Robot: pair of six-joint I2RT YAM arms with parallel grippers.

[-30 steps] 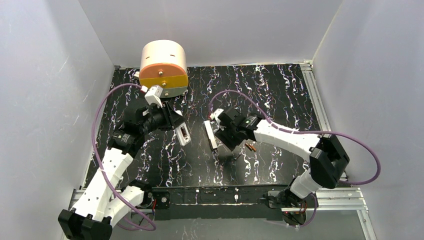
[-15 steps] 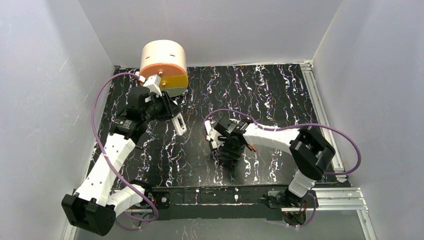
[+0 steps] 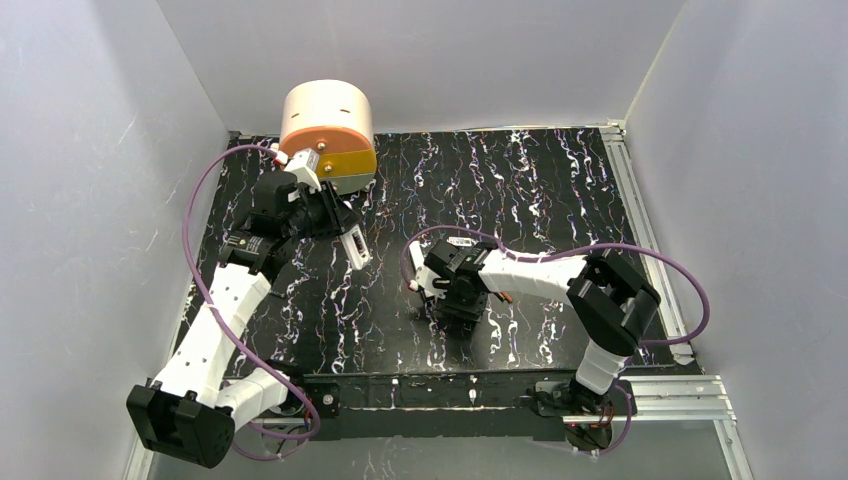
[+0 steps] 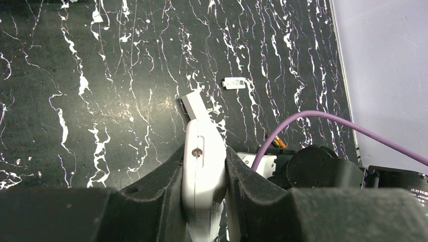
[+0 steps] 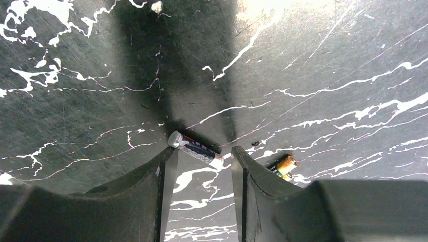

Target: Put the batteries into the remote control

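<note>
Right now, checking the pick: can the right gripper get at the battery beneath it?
Probably yes: the right gripper hangs open over the battery, nothing between, though one end lies near a finger; the second battery sits outside.

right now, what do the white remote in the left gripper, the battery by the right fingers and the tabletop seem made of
Small white rectangular remote control: smooth matte plastic, moulded edges, one recessed screw.
Slim dark battery: probably metal under a printed wrap; silvery bare end cap.
Black white-veined table: marble look, perhaps laminate; fine scratches show.
</note>
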